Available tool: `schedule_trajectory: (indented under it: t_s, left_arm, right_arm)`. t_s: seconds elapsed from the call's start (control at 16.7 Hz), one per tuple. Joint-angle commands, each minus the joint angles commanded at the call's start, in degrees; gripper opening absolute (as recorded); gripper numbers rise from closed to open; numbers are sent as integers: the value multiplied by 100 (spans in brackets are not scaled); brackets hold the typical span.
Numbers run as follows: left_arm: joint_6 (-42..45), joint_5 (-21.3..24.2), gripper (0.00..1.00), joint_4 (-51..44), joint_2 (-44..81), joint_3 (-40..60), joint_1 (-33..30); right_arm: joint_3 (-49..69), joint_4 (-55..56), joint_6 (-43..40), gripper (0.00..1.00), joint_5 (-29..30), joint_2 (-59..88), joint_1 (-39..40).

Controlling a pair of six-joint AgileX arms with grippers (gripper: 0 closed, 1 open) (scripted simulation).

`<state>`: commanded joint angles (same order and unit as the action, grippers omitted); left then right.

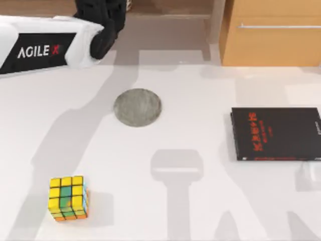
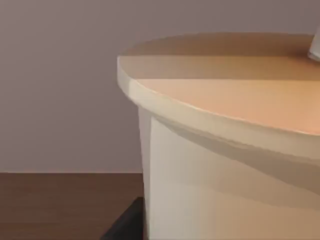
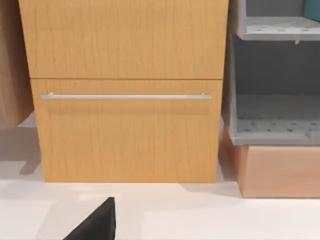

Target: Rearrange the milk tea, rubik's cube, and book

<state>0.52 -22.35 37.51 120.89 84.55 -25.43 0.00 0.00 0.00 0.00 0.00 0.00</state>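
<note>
**Yellow cube waits while the left arm reaches to the far edge**

Nearest, at the lower left of the top view, the rubik's cube (image 1: 68, 198) sits flat on the white counter (image 1: 200, 216), untouched and well apart from everything else. Further in, a grey round coaster (image 1: 137, 107) lies bare near the centre, and a thin black book (image 1: 276, 134) with red lettering lies at the right edge; it is the task's book. At the upper left the left hand (image 1: 106, 27) hangs over the counter's far edge. I cannot tell whether it is apart or together.

The left wrist view is close against a pale cylinder with a flat orange-tan top, which I judge to be the milk tea (image 2: 225, 95). At such close range a shove rather than a grip could tip the tall cup, and a grip too high on the taper could let it slide.

Containers: the cup's contents are hidden from this angle. The wooden drawer (image 3: 125, 130) is closed, so its inside is unknown. In the grey shelf unit (image 3: 232, 75) beside it, the lower bay holds nothing I can see, and a teal sliver (image 3: 314, 9) on the upper shelf is not the book, though what it is is uncertain
</note>
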Motion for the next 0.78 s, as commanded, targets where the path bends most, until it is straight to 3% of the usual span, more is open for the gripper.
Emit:
schedule_trajectory:
  t_s: [0.78]
  left_arm:
    - [16,-369,0,441,-1241,-1692,-350]
  right_arm:
    - [0,0,0,100,0,0,0]
